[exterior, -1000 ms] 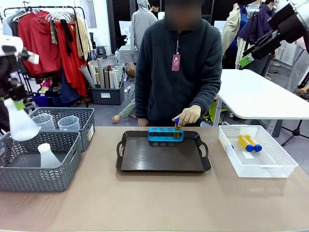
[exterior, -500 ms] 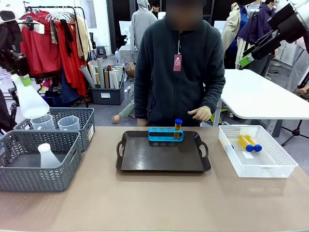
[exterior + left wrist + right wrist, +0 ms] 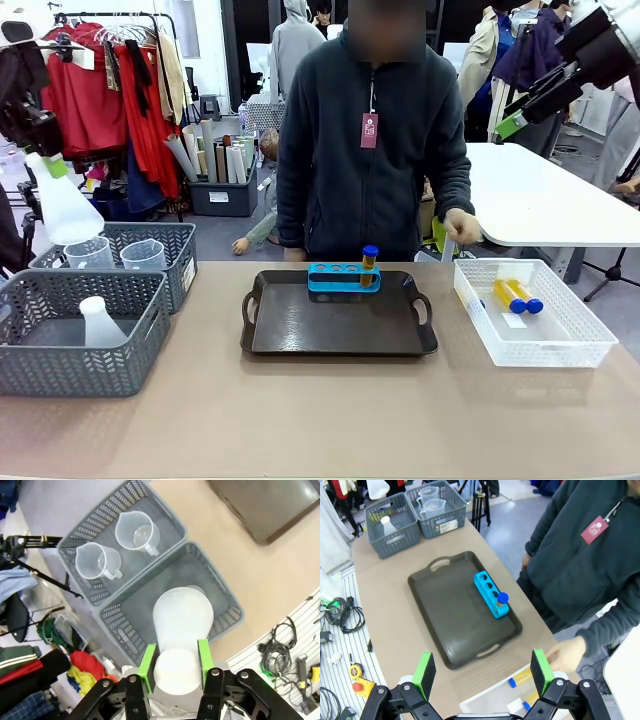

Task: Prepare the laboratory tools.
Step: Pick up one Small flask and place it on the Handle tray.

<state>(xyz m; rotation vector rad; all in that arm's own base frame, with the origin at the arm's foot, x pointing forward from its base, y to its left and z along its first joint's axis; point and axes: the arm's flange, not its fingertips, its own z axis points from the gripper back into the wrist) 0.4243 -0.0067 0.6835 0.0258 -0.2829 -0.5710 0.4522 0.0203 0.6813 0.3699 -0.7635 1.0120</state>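
Conical flask [image 3: 65, 208] is up in the air far left, pinched by its neck in the left gripper [image 3: 175, 662], above the grey baskets [image 3: 60, 370] where a second flask [image 3: 98, 322] and two measuring jugs [image 3: 90, 252] sit. Mid-table, one amber tube [image 3: 369, 262] stands in the blue rack [image 3: 335, 279] on the tray [image 3: 330, 330]. Right gripper [image 3: 484, 672] hangs high, jaws wide, holding nothing.
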